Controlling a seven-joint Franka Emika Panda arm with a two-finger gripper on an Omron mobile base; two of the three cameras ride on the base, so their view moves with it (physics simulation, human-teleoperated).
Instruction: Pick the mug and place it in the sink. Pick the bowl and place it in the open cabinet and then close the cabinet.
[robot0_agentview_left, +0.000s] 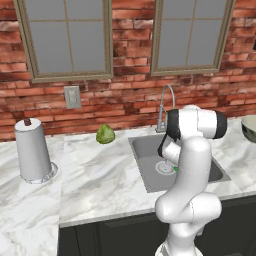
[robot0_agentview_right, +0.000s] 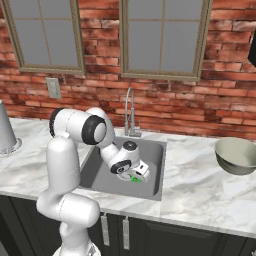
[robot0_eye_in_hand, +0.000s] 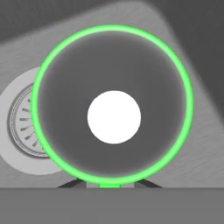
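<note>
Hand view: jaws clamped on the mug (robot0_eye_in_hand: 113, 105) at its near rim, looking straight down into it; green rim ring, white disc at the bottom, drain (robot0_eye_in_hand: 22, 120) just beside it on the sink (robot0_eye_in_hand: 183, 144) floor. Right base view: gripper (robot0_agentview_right: 136, 176) down inside the sink basin, arm folded forward and low over the basin, green sliver at the tips. Bowl (robot0_agentview_right: 236, 155) on the worktop (robot0_agentview_right: 195, 192), well clear of the sink. Left base view adds a paper towel roll (robot0_agentview_left: 33, 151) and a leafy green ball (robot0_agentview_left: 105, 134) beside the sink.
</note>
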